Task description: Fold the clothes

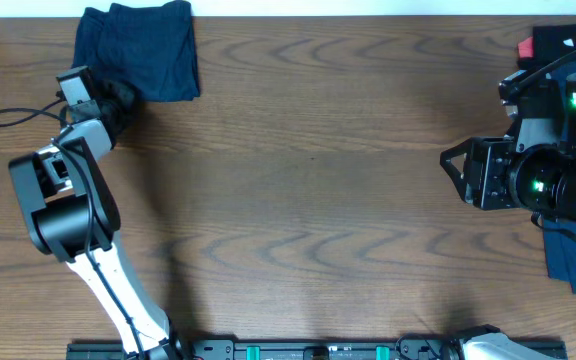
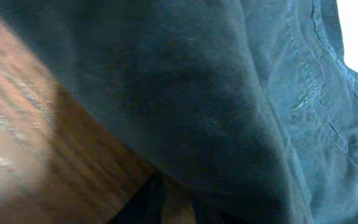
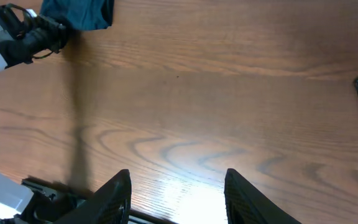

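One navy piece point(image 1: 138, 50) lies folded far left on the bench point(image 1: 308, 160), left tool point(image 1: 120, 98) at its edge — grip impossible to tell — right tool point(image 3: 178, 180) spread and empty, while the pile point(image 1: 568, 262) at right looks yet to be folded

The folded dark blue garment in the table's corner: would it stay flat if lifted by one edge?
Probably not. The navy garment shows soft creases and rumpled seams, so lifted by one edge it would likely droop and unfold. It looks thin, so likely light. Pushed, it may bunch rather than slide on the wooden table.
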{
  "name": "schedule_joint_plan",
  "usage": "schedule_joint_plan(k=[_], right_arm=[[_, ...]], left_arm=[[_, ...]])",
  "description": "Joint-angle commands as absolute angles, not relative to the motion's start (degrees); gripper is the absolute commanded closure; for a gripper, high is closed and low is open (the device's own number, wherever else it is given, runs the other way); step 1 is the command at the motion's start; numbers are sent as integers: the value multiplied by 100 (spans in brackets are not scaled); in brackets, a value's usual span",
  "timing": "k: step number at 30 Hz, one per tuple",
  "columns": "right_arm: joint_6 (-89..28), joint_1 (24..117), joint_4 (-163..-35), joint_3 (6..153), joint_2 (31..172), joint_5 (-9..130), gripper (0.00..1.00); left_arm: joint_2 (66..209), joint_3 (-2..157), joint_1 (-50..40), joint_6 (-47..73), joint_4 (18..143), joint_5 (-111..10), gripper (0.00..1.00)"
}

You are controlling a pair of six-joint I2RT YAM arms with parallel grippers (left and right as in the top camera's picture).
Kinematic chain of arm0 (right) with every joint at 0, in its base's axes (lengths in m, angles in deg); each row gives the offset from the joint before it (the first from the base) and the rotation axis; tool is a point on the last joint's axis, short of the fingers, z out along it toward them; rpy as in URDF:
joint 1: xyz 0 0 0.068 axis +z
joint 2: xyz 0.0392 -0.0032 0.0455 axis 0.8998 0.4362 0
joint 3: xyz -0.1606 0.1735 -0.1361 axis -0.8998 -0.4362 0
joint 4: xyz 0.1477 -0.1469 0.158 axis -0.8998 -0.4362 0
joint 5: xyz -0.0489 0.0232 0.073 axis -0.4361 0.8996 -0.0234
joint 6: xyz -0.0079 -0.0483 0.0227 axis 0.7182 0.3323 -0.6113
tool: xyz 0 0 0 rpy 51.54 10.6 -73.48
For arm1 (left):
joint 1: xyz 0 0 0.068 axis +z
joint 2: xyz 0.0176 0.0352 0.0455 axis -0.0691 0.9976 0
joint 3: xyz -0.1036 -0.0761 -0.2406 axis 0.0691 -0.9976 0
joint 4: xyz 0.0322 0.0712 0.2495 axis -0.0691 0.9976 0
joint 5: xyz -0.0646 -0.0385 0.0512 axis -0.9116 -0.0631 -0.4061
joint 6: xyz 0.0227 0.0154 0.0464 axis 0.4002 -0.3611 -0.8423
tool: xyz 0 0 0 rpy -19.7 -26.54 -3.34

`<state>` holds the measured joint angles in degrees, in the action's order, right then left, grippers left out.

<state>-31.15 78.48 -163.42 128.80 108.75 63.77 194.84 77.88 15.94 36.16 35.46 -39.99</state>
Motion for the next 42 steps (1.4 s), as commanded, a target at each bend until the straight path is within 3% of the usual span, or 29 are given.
schedule_joint_plan(k=[1,7,11,23,29,32,34,36,40,42], right_arm=[[-3132,7879,-16359,12890,10829,6438,53],[-3136,7879,-16359,12890,10829,6440,53],[-3136,7879,-16359,12890,10829,6442,53],[-3134,7879,-16294,12890,10805,6457,51],[-3084,7879,-16348,12890,10671,6460,49],[-3069,7879,-16359,12890,10540,6510,48],[-3038,7879,-16359,12890,10420,6600,47],[-2948,7879,-16359,12890,10302,6728,41],[-2918,7879,-16359,12890,10038,6871,8],[-2918,7879,-16359,12890,9937,6910,6]], left_arm=[[19646,7594,1869,3389,3820,-3892,74],[19478,7594,2130,3341,3931,-4141,65],[19233,7594,2248,3194,4322,-4187,65],[16984,7594,2427,2801,6925,-4257,65],[15338,7594,2418,2318,7537,-5785,59],[14516,7594,2361,2313,7572,-6202,43],[13930,7594,2322,2315,7572,-6392,20],[13463,7594,2272,2313,7575,-6624,14],[12582,7594,2055,2305,7704,-7140,7],[12289,7594,1924,2173,7719,-7406,5]])
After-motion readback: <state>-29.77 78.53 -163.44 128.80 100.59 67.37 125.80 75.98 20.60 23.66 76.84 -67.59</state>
